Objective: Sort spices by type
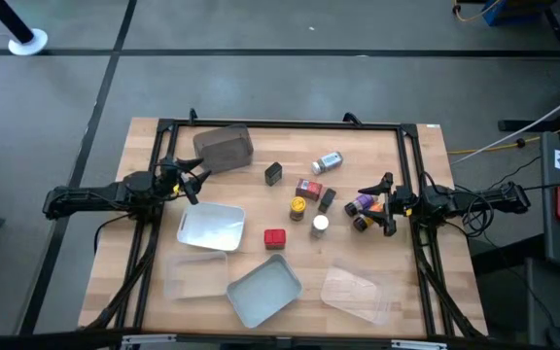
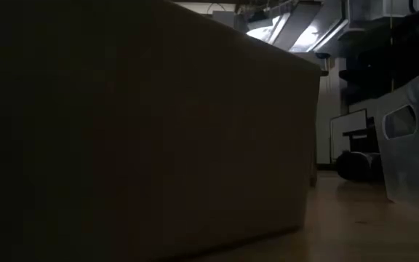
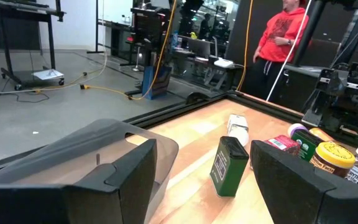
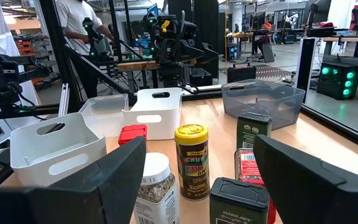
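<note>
Nine or so spices (image 1: 309, 199) stand unsorted mid-table, none held, while the left gripper (image 1: 191, 182) and right gripper (image 1: 385, 206) wait with fingers apart, so sorting likely begins with the right gripper taking a nearby jar.

even overhead light, low view dim, ceiling lights (image 2: 297, 33) glaring

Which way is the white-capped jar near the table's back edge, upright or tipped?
Tipped. The white-capped jar lies on its side in the high view, its length along the table, apart from the other spices.
</note>
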`<state>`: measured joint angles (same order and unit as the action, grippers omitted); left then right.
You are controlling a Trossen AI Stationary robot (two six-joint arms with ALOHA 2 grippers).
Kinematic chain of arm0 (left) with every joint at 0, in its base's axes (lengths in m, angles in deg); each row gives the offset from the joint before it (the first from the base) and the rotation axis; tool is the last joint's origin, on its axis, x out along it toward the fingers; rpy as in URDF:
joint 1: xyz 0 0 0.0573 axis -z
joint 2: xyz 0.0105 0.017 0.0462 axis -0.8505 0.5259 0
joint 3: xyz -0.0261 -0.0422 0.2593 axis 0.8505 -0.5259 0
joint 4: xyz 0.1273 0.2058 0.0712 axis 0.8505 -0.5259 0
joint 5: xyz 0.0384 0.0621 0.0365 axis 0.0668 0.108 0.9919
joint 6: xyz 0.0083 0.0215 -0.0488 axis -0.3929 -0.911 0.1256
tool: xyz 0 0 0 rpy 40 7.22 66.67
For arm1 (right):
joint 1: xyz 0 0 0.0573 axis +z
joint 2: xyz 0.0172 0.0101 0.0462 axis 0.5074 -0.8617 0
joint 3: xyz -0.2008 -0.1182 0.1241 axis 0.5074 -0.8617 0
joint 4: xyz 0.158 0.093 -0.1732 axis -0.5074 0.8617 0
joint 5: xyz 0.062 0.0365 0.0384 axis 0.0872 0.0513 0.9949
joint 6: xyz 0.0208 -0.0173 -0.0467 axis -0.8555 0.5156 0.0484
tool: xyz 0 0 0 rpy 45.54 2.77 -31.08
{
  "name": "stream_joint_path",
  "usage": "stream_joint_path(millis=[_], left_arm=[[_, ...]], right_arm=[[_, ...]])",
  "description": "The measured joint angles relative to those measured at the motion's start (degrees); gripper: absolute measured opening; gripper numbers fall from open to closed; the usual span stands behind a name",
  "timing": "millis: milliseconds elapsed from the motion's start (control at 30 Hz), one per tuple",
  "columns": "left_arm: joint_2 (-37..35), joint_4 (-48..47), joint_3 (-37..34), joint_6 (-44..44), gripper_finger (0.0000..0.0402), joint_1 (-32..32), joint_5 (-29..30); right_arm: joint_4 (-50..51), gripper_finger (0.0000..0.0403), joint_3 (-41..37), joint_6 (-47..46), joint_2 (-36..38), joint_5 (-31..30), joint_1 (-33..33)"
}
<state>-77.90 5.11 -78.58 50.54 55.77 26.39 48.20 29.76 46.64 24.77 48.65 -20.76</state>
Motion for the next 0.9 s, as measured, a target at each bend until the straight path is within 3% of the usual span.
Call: stream_joint_path(millis=[900], left_arm=[[0.0,0.74,-0.11,2.0,0.0244,0.0,0.03]], right_arm=[[-0.7,0.0298,-0.01,0.01,0.0,-0.72,0.0]])
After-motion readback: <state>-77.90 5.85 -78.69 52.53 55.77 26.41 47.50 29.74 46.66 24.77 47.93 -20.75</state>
